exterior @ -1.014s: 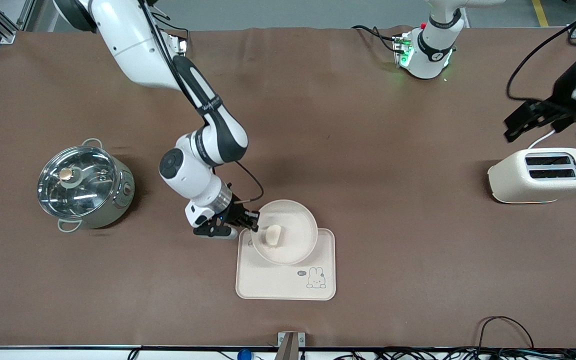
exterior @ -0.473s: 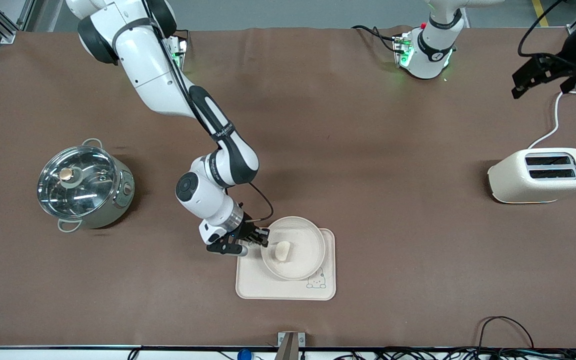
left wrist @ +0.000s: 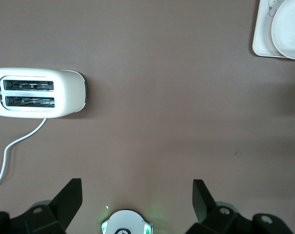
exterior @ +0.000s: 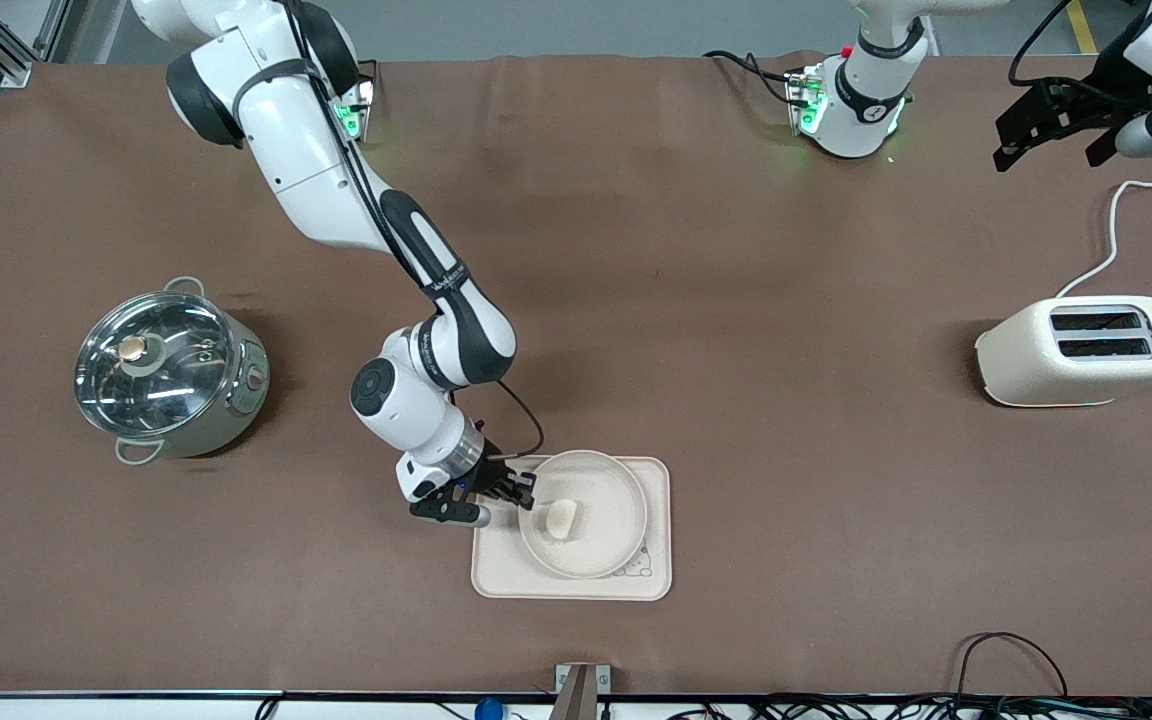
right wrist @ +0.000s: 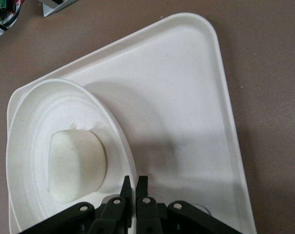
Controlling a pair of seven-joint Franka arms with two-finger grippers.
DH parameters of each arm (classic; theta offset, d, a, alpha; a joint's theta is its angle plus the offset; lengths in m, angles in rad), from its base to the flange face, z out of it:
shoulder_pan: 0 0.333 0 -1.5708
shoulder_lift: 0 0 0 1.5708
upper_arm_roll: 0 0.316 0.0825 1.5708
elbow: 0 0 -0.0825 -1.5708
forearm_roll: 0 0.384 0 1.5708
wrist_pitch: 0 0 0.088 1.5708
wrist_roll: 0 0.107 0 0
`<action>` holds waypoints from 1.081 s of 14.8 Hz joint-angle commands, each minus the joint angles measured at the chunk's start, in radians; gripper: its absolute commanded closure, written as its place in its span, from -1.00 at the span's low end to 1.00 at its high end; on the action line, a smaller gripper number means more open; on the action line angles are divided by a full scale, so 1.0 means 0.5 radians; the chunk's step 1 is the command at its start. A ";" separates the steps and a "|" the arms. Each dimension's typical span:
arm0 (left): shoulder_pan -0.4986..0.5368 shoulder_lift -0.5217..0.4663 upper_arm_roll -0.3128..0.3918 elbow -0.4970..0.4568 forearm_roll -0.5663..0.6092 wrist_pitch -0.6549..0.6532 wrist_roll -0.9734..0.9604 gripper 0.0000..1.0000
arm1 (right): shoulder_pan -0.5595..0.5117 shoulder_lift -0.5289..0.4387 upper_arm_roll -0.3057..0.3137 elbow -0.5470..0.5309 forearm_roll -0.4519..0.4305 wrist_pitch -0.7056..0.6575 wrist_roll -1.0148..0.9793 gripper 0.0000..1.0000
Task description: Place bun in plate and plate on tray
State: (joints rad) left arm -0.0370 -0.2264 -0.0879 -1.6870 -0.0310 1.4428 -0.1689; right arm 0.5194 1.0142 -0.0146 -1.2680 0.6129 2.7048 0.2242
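Observation:
The round cream plate (exterior: 601,520) sits over the cream tray (exterior: 499,570) and hides most of its bunny drawing. The bun (exterior: 562,520) lies in the plate. My right gripper (exterior: 526,494) is shut on the plate's rim at the side toward the right arm's end of the table. In the right wrist view the fingers (right wrist: 136,187) pinch the rim of the plate (right wrist: 26,136), with the bun (right wrist: 75,164) inside and the tray (right wrist: 186,122) under it. My left gripper (exterior: 1046,130) is open and empty, high over the table near the left arm's base.
A steel pot with a glass lid (exterior: 168,372) stands toward the right arm's end. A cream toaster (exterior: 1083,350) with a white cord stands toward the left arm's end, also seen in the left wrist view (left wrist: 38,92).
My right gripper has carried the plate with the bun nearer to the front camera, from the tray's edge to over the tray's middle. My left gripper has drawn back toward its base.

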 commanded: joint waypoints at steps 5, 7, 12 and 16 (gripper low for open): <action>0.022 -0.007 0.013 -0.010 -0.015 0.010 0.016 -1.00 | -0.069 0.055 0.008 0.066 0.029 0.002 -0.120 0.94; 0.019 0.005 0.013 -0.004 -0.012 0.017 0.019 -1.00 | -0.088 0.067 0.008 0.088 0.029 0.005 -0.120 0.54; 0.019 0.032 0.004 0.030 -0.012 0.017 0.006 -1.00 | -0.066 0.061 0.014 0.072 0.038 0.146 -0.120 -1.00; 0.016 0.042 0.004 0.033 -0.015 0.017 0.013 -1.00 | -0.069 -0.028 0.014 0.060 0.044 0.162 -0.120 -1.00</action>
State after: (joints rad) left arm -0.0325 -0.2141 -0.0828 -1.6871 -0.0310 1.4492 -0.1689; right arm 0.4910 1.0289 -0.0151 -1.2314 0.6129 2.7872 0.1854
